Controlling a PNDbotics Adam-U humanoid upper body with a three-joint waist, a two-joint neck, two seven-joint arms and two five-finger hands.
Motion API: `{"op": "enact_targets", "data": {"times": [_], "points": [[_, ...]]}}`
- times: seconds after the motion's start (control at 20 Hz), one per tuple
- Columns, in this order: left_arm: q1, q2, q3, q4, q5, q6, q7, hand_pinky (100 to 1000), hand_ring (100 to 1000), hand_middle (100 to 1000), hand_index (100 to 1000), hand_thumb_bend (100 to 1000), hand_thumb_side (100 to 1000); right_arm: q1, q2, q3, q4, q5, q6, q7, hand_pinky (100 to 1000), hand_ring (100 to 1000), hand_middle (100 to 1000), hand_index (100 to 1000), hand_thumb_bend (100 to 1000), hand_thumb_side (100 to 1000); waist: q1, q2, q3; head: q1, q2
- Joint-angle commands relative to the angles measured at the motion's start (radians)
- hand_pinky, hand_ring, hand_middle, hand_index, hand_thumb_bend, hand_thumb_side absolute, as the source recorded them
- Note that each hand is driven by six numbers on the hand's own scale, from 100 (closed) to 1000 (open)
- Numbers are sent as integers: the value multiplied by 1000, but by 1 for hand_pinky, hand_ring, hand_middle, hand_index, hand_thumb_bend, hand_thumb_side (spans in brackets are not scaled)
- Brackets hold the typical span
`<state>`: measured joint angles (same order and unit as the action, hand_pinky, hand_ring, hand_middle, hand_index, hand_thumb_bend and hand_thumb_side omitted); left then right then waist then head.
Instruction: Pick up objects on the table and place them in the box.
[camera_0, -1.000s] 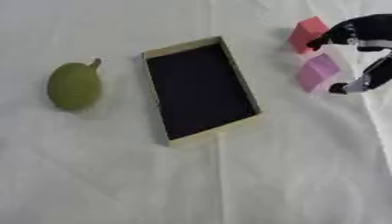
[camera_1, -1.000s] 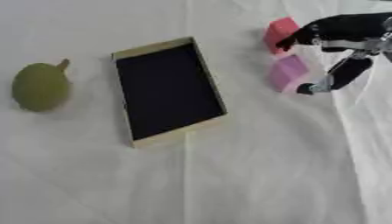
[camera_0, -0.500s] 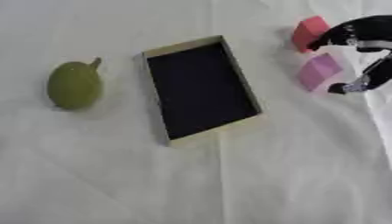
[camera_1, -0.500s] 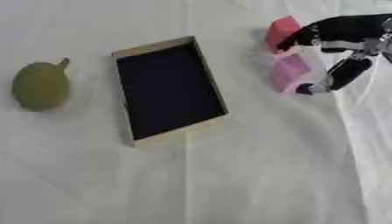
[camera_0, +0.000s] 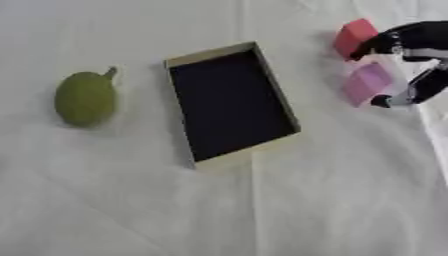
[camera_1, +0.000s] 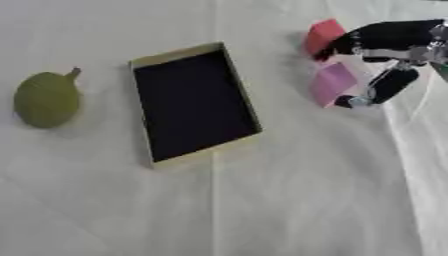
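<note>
Flat pale-rimmed box (camera_0: 229, 103), dark inside

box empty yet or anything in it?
Empty. The box shows only its dark floor; the green pear-shaped fruit, pink block and red block all lie outside on the cloth.

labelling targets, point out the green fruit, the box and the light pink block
green fruit (camera_0: 85, 98), left eye view, middle of its body
box (camera_0: 229, 106), left eye view, dark inside floor
light pink block (camera_1: 330, 83), right eye view, top face
</note>
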<state>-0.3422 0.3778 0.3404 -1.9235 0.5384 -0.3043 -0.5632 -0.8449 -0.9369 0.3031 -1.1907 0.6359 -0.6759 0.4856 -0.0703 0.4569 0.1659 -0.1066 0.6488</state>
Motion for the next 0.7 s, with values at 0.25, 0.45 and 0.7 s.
{"op": "enact_targets", "data": {"times": [0.25, 0.45, 0.7], "points": [[-9, 25, -2, -8, 7, 1, -9, 740, 795, 724, 803, 100, 672, -18, -19, -9, 20, 27, -117, 119, 884, 889, 773, 912, 320, 562, 3, -17, 0, 5, -12], [-8, 25, -2, -7, 7, 3, -10, 739, 795, 723, 800, 100, 672, -19, -19, -10, 23, 26, -112, 113, 869, 871, 717, 858, 281, 566, 3, -17, -2, 5, -11], [-8, 24, -2, -7, 8, 6, -11, 739, 795, 723, 797, 100, 672, -22, -16, -11, 26, 19, -105, 110, 855, 852, 691, 837, 208, 570, 3, -18, -2, 6, -13]]}}
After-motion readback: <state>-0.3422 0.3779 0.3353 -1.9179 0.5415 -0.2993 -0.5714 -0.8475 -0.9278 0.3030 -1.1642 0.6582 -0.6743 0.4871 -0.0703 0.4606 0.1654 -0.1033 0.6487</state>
